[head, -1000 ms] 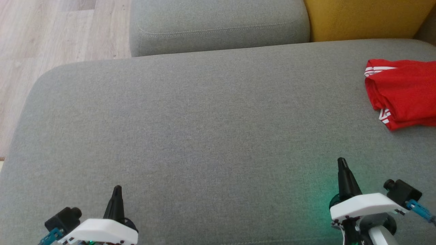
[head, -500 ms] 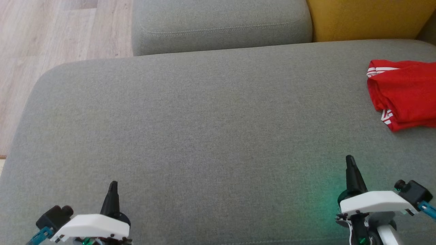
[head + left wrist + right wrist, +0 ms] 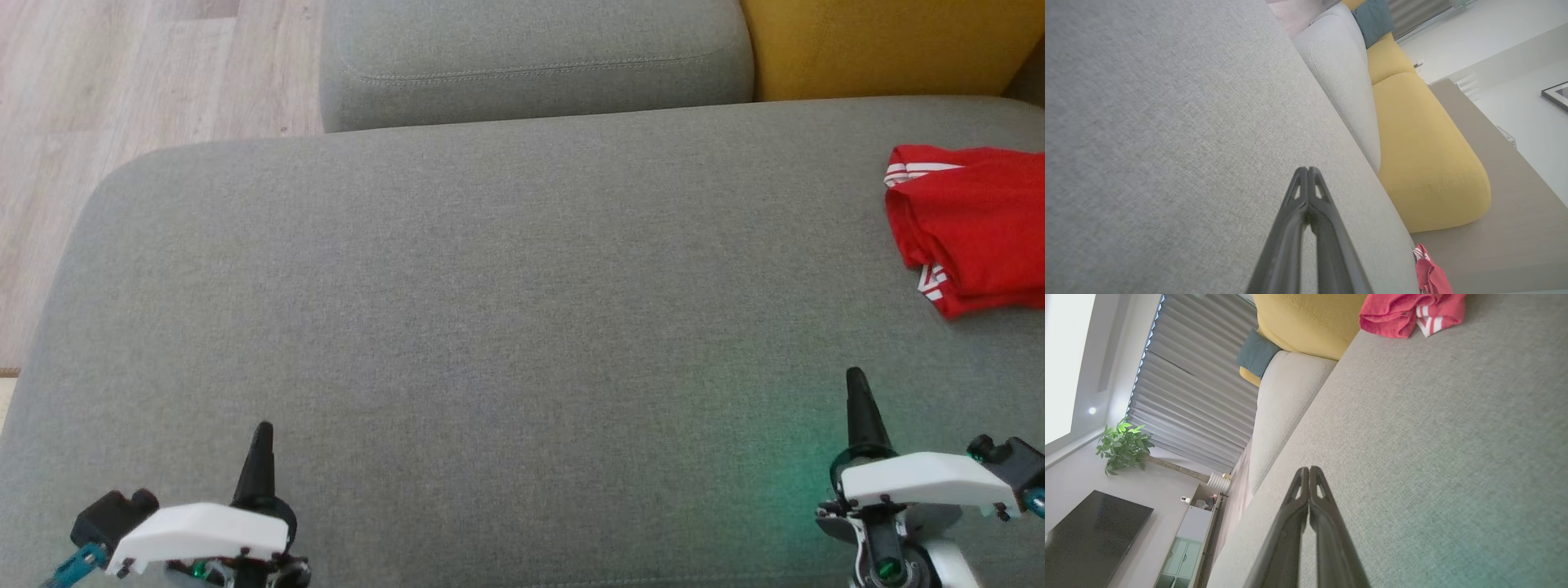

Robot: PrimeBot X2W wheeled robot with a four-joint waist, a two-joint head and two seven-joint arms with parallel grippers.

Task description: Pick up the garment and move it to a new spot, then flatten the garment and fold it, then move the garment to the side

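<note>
Over the near edge of the grey seat cushion (image 3: pixel 490 286) of the sofa, my two hands are held well apart from each other. My left hand (image 3: pixel 261 433) is above the cushion's near left corner. Its two dark fingers (image 3: pixel 1286 237) are pressed together to a single point and hold nothing. The left wrist view shows the tips touching, with bare grey fabric beyond them. My right hand (image 3: pixel 856 382) is above the cushion's near right part, likewise closed tight and empty, and a green glow (image 3: pixel 784 482) lies on the fabric just beside it. The red garment (image 3: pixel 971 229), with white stripes along its edges, lies in a folded bundle on the cushion's far right side and runs off the edge of the head view. It is well apart from my right hand and farther yet from my left, and neither hand touches it. Past the cushion's far edge stands a grey back cushion (image 3: pixel 531 57), and beside that, behind the garment, is a yellow cushion (image 3: pixel 882 41). Off the cushion's left end, a pale wooden floor (image 3: pixel 122 98) shows.
</note>
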